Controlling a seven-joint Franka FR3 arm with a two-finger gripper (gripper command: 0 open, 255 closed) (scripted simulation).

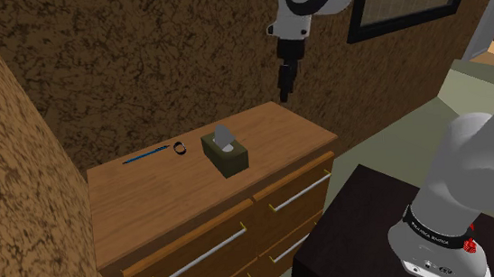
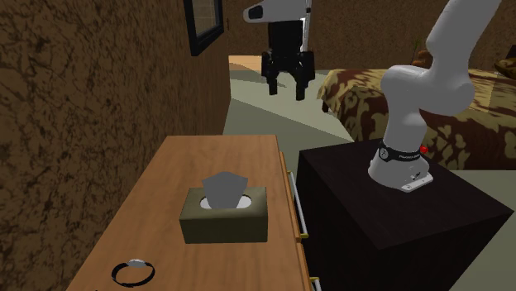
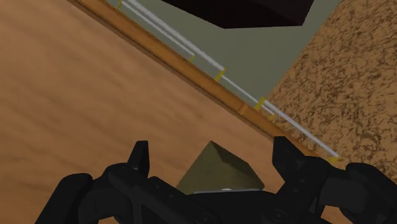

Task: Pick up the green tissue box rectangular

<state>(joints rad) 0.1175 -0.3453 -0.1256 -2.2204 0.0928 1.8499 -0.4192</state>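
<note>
An olive-green rectangular tissue box (image 1: pixel 225 153) with a grey tissue sticking out of its top stands upright near the middle of a wooden dresser top (image 1: pixel 150 195). In the second exterior view the box (image 2: pixel 225 217) is well in front of and below my gripper (image 2: pixel 285 89), which hangs high in the air, open and holding nothing. From the shoulder view the gripper (image 1: pixel 285 92) points down above the dresser's far right end. In the wrist view a corner of the box (image 3: pixel 219 172) shows between the spread fingers of my gripper (image 3: pixel 210 151), far below them.
A black ring (image 1: pixel 181 148) and a blue pen (image 1: pixel 145 155) lie on the dresser to the left of the box, near the brown wall. The drawers have metal handles (image 1: pixel 202 254). My black stand (image 2: pixel 397 215) sits close beside the dresser. A bed (image 2: pixel 355 91) stands further off.
</note>
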